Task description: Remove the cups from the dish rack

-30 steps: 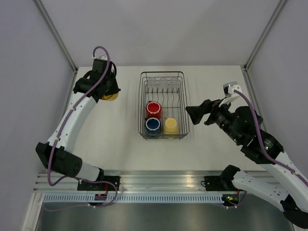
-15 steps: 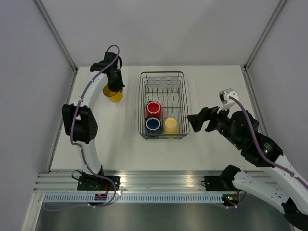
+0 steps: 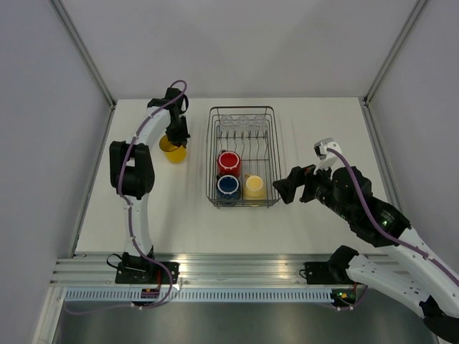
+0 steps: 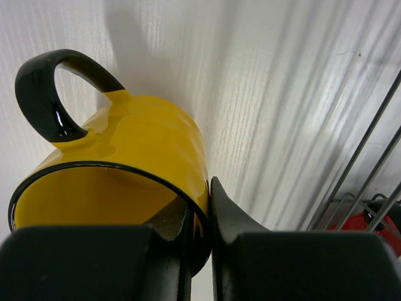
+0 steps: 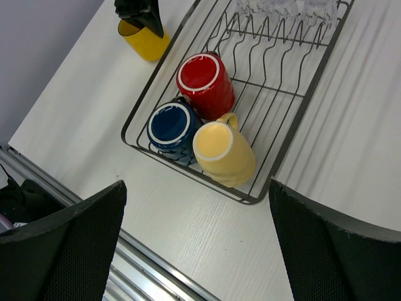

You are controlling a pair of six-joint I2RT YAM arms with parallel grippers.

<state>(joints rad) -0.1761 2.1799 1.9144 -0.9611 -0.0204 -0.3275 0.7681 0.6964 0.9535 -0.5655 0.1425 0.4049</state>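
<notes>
The dish rack [image 3: 212, 159] [image 5: 304, 103] is a dark wire basket in the middle of the table. In its near end are a red mug [image 3: 228, 160] [image 5: 203, 78], a dark blue mug [image 3: 228, 185] [image 5: 170, 124] and a pale cream-yellow mug [image 3: 253, 185] [image 5: 222, 150]. Clear glass tumblers [image 3: 242, 122] [image 5: 282, 7] stand at its far end. Left of the rack, my left gripper [image 3: 174, 137] [image 4: 199, 207] is shut on the rim of the orange-yellow mug [image 3: 173, 151] [image 4: 144, 138] [image 5: 147, 41], one finger inside it. The mug is upright, low over the table. My right gripper [image 3: 287, 188] [image 5: 195, 185] hangs wide open beside the rack's near right corner, holding nothing.
Grey wall panels with metal posts close in the table [image 3: 323, 129] at the left, right and back. An aluminium rail [image 3: 237, 269] runs along the near edge, where both arm bases are bolted. The left arm's elbow [image 3: 128, 168] stands over the table's left side.
The left arm has carried the orange-yellow mug a little right and nearer, closer to the rack. The right gripper has moved left and nearer, towards the rack's near right corner, still open.
</notes>
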